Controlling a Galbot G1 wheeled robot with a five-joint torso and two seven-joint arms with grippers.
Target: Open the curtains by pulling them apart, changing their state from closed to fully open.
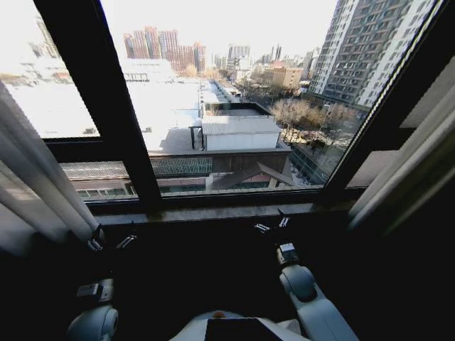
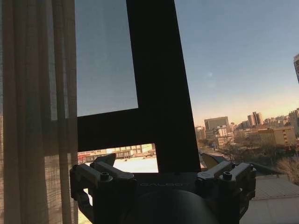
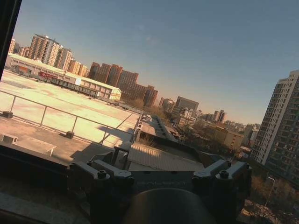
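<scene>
Curtains: two sheer cream pleated panels, drawn to the sides. Left panel [image 1: 35, 177] bunched at the left edge of the head view; right panel [image 1: 412, 170] gathered at the right edge. Window between them uncovered, with a dark frame bar [image 1: 99, 106] and sill [image 1: 213, 212] before a city skyline.

Left gripper [image 1: 111, 242]: low by the sill, just beside the left panel's lower end; fingers spread apart, nothing between them. Contact with the fabric cannot be told. The left wrist view shows pleats [image 2: 37, 112] close alongside.

Right gripper [image 1: 274, 224]: near the sill, centre-right, fingers spread, holding nothing, well apart from the right panel.

Obscured: both panels cut off by the picture edges; area below the sill too dark to read.
</scene>
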